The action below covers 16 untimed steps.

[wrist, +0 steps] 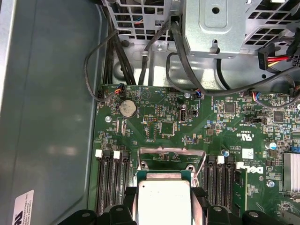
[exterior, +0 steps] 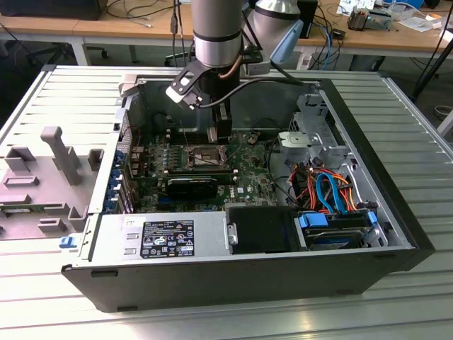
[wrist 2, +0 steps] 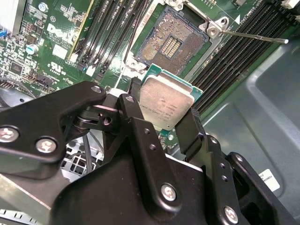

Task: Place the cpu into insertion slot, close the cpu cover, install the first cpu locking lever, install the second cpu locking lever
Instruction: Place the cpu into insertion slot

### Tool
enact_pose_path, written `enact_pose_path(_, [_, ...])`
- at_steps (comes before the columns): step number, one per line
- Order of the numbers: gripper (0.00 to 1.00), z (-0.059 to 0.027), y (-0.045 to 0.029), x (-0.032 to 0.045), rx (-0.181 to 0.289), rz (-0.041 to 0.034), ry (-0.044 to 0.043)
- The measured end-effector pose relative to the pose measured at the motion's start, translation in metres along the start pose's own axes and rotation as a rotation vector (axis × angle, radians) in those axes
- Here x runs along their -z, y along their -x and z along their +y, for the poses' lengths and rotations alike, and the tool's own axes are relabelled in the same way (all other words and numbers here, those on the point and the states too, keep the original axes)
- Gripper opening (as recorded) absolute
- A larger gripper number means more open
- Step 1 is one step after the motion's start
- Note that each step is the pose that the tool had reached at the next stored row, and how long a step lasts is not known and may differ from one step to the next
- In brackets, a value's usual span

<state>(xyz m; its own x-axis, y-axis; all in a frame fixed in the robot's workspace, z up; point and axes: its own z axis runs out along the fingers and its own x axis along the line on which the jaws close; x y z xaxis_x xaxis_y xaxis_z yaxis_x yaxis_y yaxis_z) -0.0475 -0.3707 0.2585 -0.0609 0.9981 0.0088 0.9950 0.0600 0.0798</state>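
My arm (exterior: 219,28) hangs straight down in the exterior view, wrist vertical, with my tool (exterior: 221,133) pointing downward. In the second wrist view, its two black fingers (wrist 2: 190,131) grip opposite edges of the cpu (wrist 2: 168,96), held between them.

Silver-topped cpu (wrist: 164,206) clamped between black gripper (wrist: 164,196) fingers (wrist: 129,199), over green motherboard (wrist: 154,126), black memory slots (wrist: 112,183) either side, coin battery (wrist: 127,108), grey case wall (wrist: 47,117).
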Motion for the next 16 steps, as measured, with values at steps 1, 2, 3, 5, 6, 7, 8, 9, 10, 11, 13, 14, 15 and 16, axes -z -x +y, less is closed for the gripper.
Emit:
enact_pose_path(1, [0.54,0.0000,0.0000,-0.0002,0.000,0.0000,0.0000])
enact_pose_path(2, [0.54,0.0000,0.0000,-0.0003,0.000,0.0000,0.0000])
enact_pose_path(3, [0.54,0.0000,0.0000,-0.0004,0.000,-0.0001,0.0000])
enact_pose_path(5, [0.54,-0.0001,0.0000,-0.0008,0.000,0.0000,0.0000])
enact_pose_path(6, [0.54,-0.0001,0.0000,-0.0010,0.000,0.0001,0.0000])
enact_pose_path(7, [0.54,-0.0001,0.0000,-0.0012,0.000,0.0000,0.0000])
enact_pose_path(8, [0.54,-0.0001,0.0000,-0.0016,0.000,0.0000,0.0000])
enact_pose_path(9, [0.54,-0.0001,0.0000,-0.0019,0.000,0.0000,-0.0001])
enact_pose_path(10, [0.54,-0.0002,0.0000,-0.0021,0.000,-0.0001,0.0000])
enact_pose_path(11, [0.54,-0.0002,0.0000,-0.0023,0.000,0.0000,0.0000])
enact_pose_path(13, [0.54,-0.0002,0.0000,-0.0026,0.000,0.0000,0.0000])
enact_pose_path(14, [0.54,-0.0002,0.0000,-0.0029,0.000,0.0001,0.0000])
enact_pose_path(15, [0.54,-0.0002,0.0000,-0.0030,0.000,-0.0001,-0.0001])
enact_pose_path(16, [0.54,-0.0002,0.0000,-0.0031,0.000,0.0000,0.0000])
